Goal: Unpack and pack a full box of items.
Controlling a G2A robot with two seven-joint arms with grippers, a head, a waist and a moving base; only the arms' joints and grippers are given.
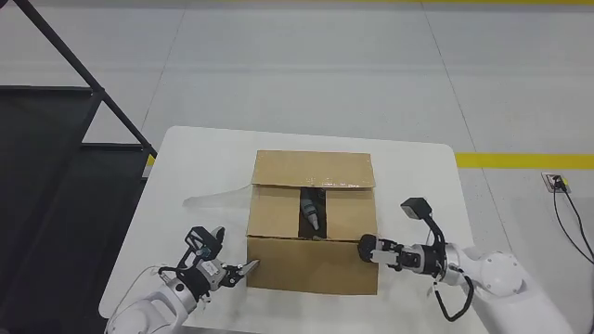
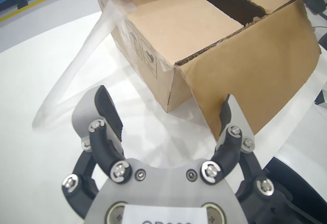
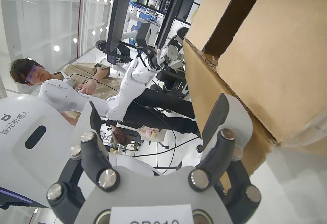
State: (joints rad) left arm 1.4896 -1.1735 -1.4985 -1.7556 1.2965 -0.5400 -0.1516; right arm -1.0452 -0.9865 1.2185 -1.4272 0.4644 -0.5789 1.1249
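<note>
A brown cardboard box (image 1: pixel 278 211) sits in the middle of a white table (image 1: pixel 186 162). Its far flap (image 1: pixel 314 169) is folded outward and its near flap (image 1: pixel 311 267) is spread toward the near edge. The two inner flaps lie almost closed, and the dark gap between them shows a small grey item (image 1: pixel 312 213) too small to identify. A strip of clear tape (image 2: pixel 84 56) hangs from the box's far-left corner and trails across the table to the left. The left claw (image 2: pixel 166 111) is at the near-left corner of the box, low over the table. It is spread wide and grips nothing, and one finger (image 2: pixel 227 112) is at the left end of the near flap. The right claw (image 3: pixel 155 117) is at the near-right corner, also wide open and empty. One of its fingers (image 3: pixel 217 112) lies close against the right end of that flap, though whether it touches the cardboard cannot be told.
</note>
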